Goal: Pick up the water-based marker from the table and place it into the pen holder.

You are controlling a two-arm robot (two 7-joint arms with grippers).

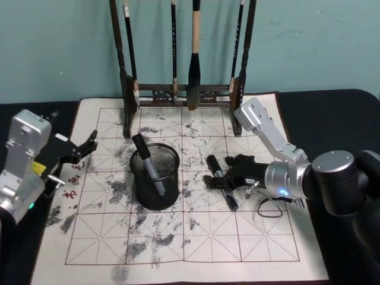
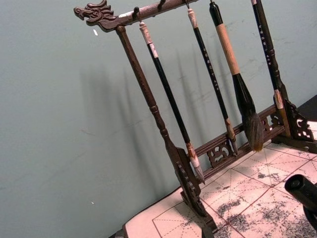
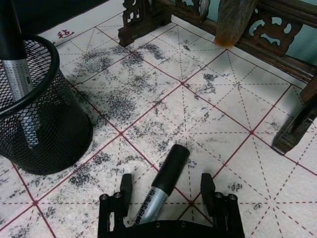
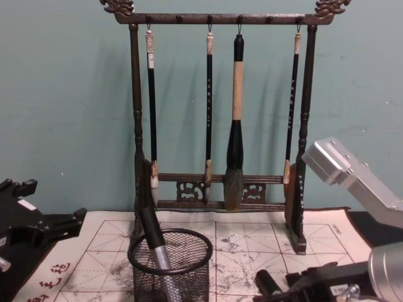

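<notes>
A dark counter holds a big white mat with red squares and grey ink smudges. At the back of the mat stands a tall dark wooden brush rack with four brushes hanging from it. The pen holder is a round black mesh cup with a solid black rim. It stands near the middle of the mat, and one marker in the cup leans inside it. The left tool sits at the left edge of the mat, well apart from the cup, with its black fingers spread wide. The right tool is low over the mat, to the right of the cup. The marker on the mat is the smallest thing. It has a silver body and a black cap, and it lies flat near the cup. The right wrist view shows this marker between the two fingers of the right tool, which is wide open with a gap on each side. It also shows small writing on the silver body. The chest view shows the top bar of the rack and its hooks. The left wrist view shows a carved dragon head at one end of the rack.
</notes>
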